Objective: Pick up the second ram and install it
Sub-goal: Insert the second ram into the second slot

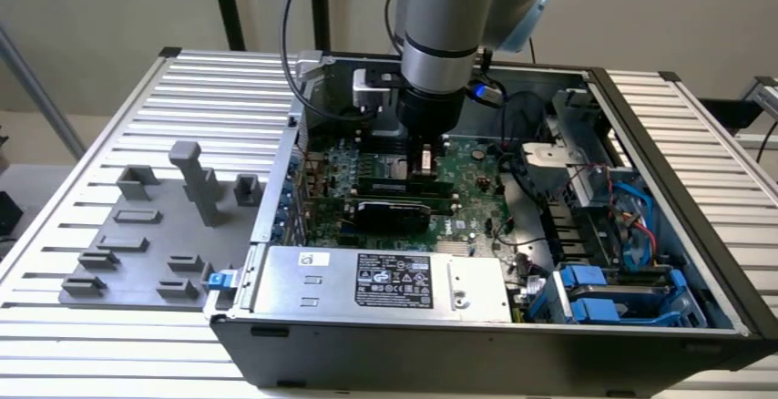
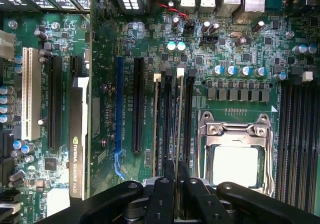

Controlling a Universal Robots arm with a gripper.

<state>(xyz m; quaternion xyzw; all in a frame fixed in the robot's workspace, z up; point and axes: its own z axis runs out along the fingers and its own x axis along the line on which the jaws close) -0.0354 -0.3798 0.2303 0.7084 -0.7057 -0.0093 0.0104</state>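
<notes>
Gripper (image 1: 425, 164) is down inside the open computer case (image 1: 680, 262), low over the motherboard (image 2: 240, 49), fingers (image 2: 163, 184) nearly closed and pinching the second ram (image 2: 179, 134) by its upper edge. In the wrist view the stick runs edge-on away from the fingertips, thin and long, lined up w/ the memory slots (image 2: 167, 124) just beside the processor socket (image 2: 235, 159); it sits at or in one of those slots, can't tell how deep it's seated. In the exterior view the stick looks like a small pale upright piece under the fingers, approx. mid-board. A graphics card (image 2: 75, 149) stands in a slot further off, on the far side of the long black and blue expansion slots (image 2: 137, 104). White slot (image 2: 31, 94) near the board's edge. Power supply box (image 1: 383, 281) w/ label sits along the case's near side, blue drive bays (image 1: 608, 299) toward the exterior view's right. On the ribbed table (image 1: 182, 89), toward the exterior view's left, a grey holder tray (image 1: 146, 244) w/ upright blocks, well apart from the gripper.
</notes>
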